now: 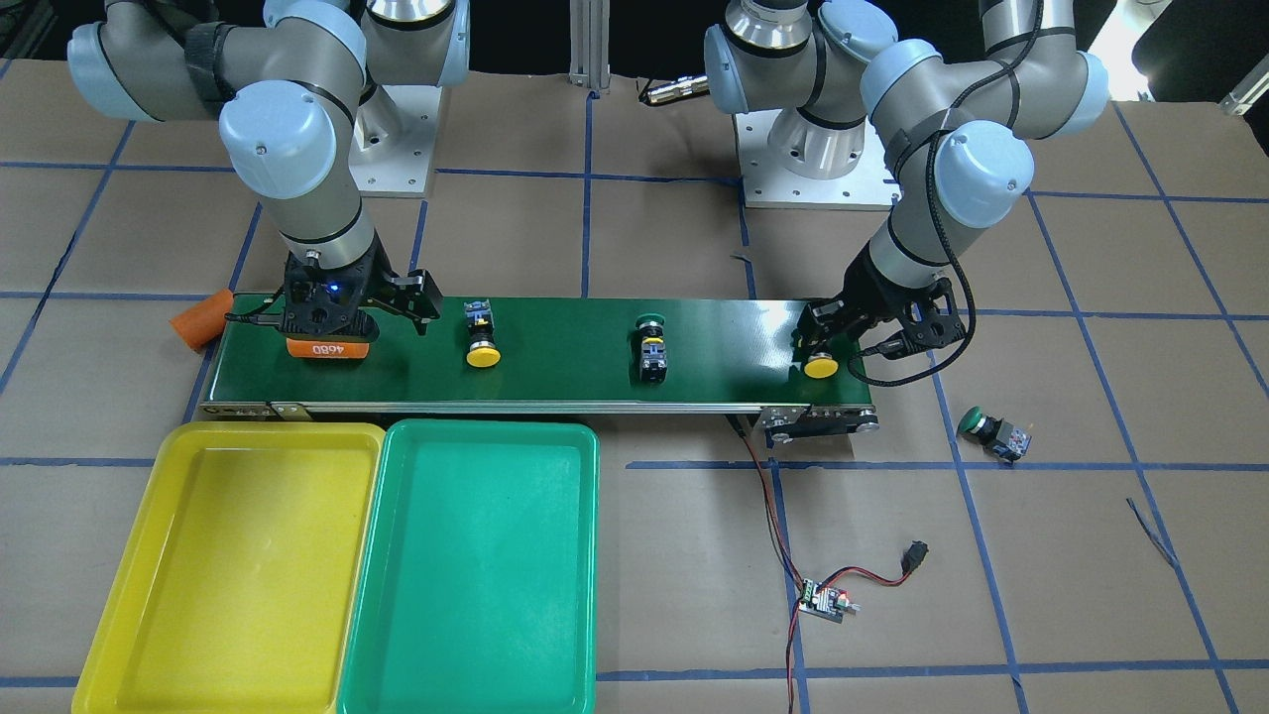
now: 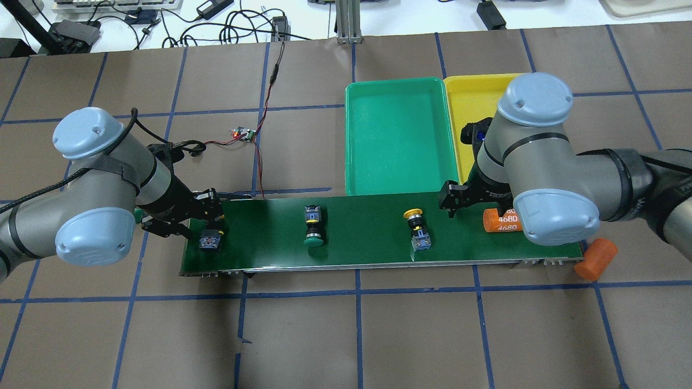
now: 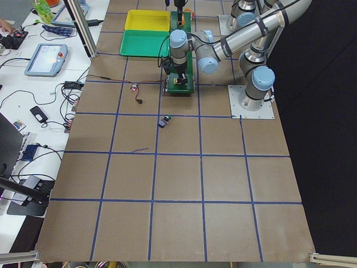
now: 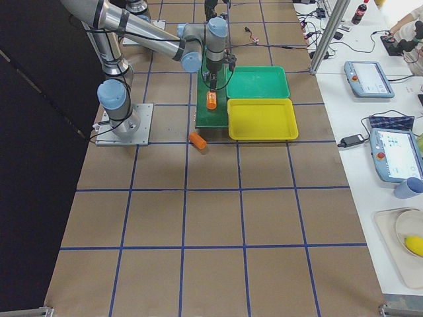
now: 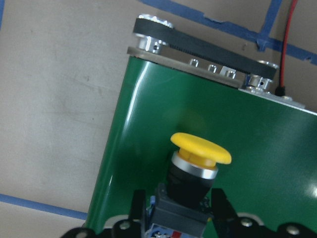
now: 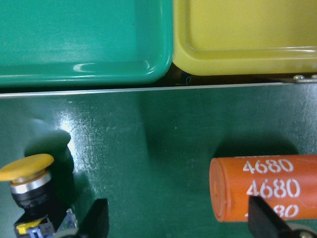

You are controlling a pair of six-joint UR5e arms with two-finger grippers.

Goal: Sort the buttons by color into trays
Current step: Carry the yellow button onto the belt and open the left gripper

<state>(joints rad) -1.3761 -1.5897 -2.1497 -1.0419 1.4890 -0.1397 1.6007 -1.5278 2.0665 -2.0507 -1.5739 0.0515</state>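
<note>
On your tabletop point(image 1: 1091, 595) the conveyor belt point(image 1: 565, 357) runs alongside the yellow tray point(image 1: 238, 555) and the green tray point(image 1: 476, 555). Your right claw point(image 6: 181, 220) hangs spread wide over the belt. Your left claw point(image 5: 178, 213) brackets the end yellow button point(image 5: 200, 148) closely; whether it pinches, you can't tell. The middle yellow button point(image 1: 483, 342) and belt green button point(image 1: 651, 347) lie mid-belt, and the stray green button point(image 1: 991, 431) lies on the tabletop.

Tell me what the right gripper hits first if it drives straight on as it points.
Probably the orange cylinder: the right gripper points down at the conveyor belt, one finger over the cylinder's end. Depth is unclear.
</note>
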